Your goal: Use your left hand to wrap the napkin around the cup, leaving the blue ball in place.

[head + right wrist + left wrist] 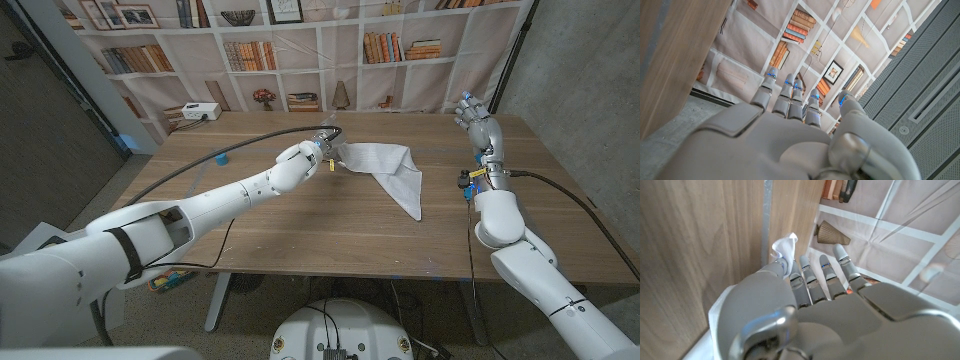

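While your left hand [305, 155] pinches the napkin [385, 165] corner, the cloth trails away toward your right. No cup is discernible. Your right hand [472, 110] waits, fingers apart.

The table [300, 230] is seen from above by the head camera, while each wrist camera is placed close behind its own hand, and the bookshelf backdrop [300, 40] is shared.

Staged lab: printed bookshelf backdrop [300, 50]
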Action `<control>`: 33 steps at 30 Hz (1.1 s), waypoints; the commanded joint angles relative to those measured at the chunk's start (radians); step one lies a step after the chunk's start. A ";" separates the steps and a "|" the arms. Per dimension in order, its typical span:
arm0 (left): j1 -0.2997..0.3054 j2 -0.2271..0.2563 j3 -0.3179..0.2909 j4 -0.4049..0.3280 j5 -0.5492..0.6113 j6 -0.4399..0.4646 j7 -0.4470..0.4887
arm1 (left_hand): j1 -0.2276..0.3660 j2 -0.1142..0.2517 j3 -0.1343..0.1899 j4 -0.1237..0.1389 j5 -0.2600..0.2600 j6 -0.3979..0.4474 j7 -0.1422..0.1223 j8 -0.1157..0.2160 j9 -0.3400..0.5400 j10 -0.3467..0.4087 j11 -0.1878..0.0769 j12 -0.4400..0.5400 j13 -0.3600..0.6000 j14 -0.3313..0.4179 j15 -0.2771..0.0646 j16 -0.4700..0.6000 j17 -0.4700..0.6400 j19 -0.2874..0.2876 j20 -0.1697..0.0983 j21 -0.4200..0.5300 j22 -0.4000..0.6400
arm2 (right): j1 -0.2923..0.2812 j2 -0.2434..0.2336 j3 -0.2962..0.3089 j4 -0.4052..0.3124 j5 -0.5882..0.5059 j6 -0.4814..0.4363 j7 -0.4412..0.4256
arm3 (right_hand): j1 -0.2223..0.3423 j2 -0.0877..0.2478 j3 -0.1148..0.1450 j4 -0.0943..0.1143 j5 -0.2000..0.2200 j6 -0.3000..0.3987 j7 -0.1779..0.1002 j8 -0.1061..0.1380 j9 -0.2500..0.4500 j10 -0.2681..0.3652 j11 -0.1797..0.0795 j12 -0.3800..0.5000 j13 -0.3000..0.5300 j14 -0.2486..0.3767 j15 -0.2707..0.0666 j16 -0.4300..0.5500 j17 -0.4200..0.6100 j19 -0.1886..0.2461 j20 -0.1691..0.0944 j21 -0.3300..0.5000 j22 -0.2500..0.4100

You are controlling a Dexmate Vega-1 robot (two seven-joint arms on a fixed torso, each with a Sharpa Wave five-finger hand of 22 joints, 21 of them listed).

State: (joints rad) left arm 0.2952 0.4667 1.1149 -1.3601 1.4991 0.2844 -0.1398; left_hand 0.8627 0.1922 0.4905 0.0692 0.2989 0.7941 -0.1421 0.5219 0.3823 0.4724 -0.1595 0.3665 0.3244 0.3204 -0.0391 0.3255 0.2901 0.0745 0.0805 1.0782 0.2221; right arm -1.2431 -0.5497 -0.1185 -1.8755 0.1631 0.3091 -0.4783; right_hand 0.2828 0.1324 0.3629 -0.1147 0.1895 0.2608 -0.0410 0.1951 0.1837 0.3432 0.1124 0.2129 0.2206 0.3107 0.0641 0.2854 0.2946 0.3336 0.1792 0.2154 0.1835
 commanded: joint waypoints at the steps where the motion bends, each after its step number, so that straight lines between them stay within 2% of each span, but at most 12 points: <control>1: 0.043 0.032 -0.082 -0.100 0.021 0.060 0.222 | -0.012 -0.033 0.001 0.019 0.019 0.048 -0.054 0.030 0.027 0.014 -0.020 0.008 0.014 0.015 -0.123 0.008 0.007 0.003 -0.006 0.011 -0.008 | -0.023 -0.001 0.014 -0.018 -0.004 0.017 -0.006 | 0.000 0.002 -0.005 0.000 0.001 0.005 -0.003 0.001 0.006 0.004 -0.006 0.001 0.002 0.012 0.000 0.007 0.005 0.004 0.002 0.002 0.004; 9: 0.029 0.033 -0.082 -0.117 0.033 -0.014 0.328 | -0.015 -0.058 -0.011 0.021 0.044 0.067 -0.068 0.052 0.044 0.023 -0.041 0.009 0.026 0.020 -0.144 0.008 0.009 0.015 -0.024 0.014 -0.021 | -0.050 0.004 0.029 -0.023 -0.006 0.037 -0.017 | 0.001 0.002 -0.005 0.000 0.001 0.005 -0.003 0.002 0.006 0.005 -0.005 0.002 0.002 0.012 -0.003 0.007 0.005 0.005 0.002 0.003 0.004; 15: 0.020 0.016 -0.070 -0.115 0.038 -0.063 0.385 | -0.014 -0.070 -0.016 0.022 0.062 0.076 -0.069 0.052 0.035 0.036 -0.045 0.013 0.033 0.031 -0.155 0.010 0.010 0.026 -0.038 0.016 -0.026 | -0.074 0.011 0.041 -0.023 -0.007 0.055 -0.028 | 0.001 0.003 -0.005 0.000 0.001 0.006 -0.003 0.002 0.006 0.006 -0.006 0.002 0.002 0.012 -0.001 0.007 0.005 0.006 0.002 0.003 0.004; 27: -0.024 -0.063 -0.036 -0.049 -0.013 -0.154 0.417 | -0.011 -0.071 -0.017 0.025 0.082 0.081 -0.070 0.052 0.030 0.042 -0.045 0.013 0.041 0.033 -0.161 0.008 0.012 0.031 -0.041 0.017 -0.030 | -0.114 0.021 0.063 -0.027 -0.006 0.079 -0.041 | 0.002 0.002 -0.005 -0.001 0.001 0.005 -0.004 0.001 0.006 0.005 -0.006 0.002 0.002 0.012 -0.001 0.007 0.005 0.006 0.002 0.003 0.004; 33: -0.044 -0.104 -0.030 -0.014 -0.104 -0.230 0.434 | -0.010 -0.070 -0.017 0.026 0.088 0.081 -0.069 0.050 0.026 0.047 -0.045 0.014 0.044 0.034 -0.160 0.007 0.012 0.031 -0.041 0.018 -0.030 | -0.128 0.028 0.072 -0.023 -0.006 0.093 -0.046 | 0.002 0.002 -0.005 -0.001 0.001 0.004 -0.005 0.001 0.006 0.005 -0.009 0.001 0.002 0.012 -0.001 0.007 0.005 0.006 0.002 0.003 0.004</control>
State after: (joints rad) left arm 0.2844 0.4253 1.0677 -1.4244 1.4978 0.1614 0.2511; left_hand 0.8400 0.1259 0.4736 0.0951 0.3780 0.8293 -0.1788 0.5703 0.4077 0.5083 -0.2054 0.3740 0.3645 0.3456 -0.0428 0.3292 0.2997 0.0997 0.0479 1.0880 0.1904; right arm -1.3408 -0.5324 -0.0642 -1.8999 0.1573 0.3791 -0.5143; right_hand 0.2828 0.1324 0.3629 -0.1147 0.1895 0.2608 -0.0410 0.1951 0.1837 0.3432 0.1124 0.2129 0.2206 0.3162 0.0586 0.2854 0.2946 0.3336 0.1792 0.2154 0.1835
